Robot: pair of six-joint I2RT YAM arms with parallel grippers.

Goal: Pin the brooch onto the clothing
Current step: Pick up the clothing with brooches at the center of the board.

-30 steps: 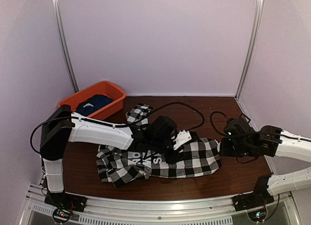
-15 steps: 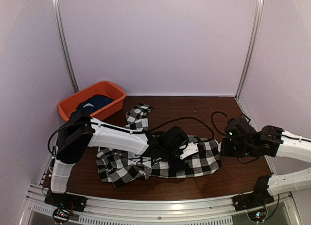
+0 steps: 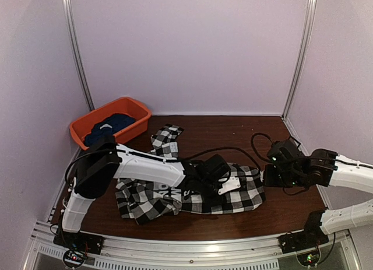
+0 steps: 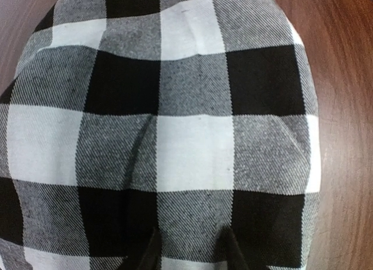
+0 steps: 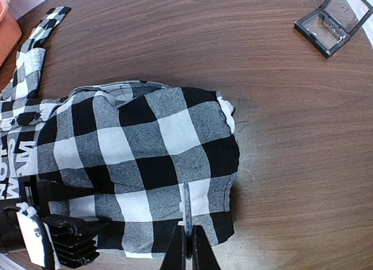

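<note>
The soft, limp shirt (image 3: 245,189) sprawls on the worktop (image 3: 233,130) and probably bunches unless held flat near the hem, left fingers (image 4: 152,253) parted over its checks, right fingers (image 5: 175,252) pinched shut on the slim brooch (image 5: 186,207).

Left fingers (image 4: 151,255) cut by frame bottom; thin item (image 5: 186,209) between right fingers (image 5: 173,255) unidentifiable.

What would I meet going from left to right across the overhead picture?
orange bin → checked shirt → right gripper, at the shirt's right edge.
</note>
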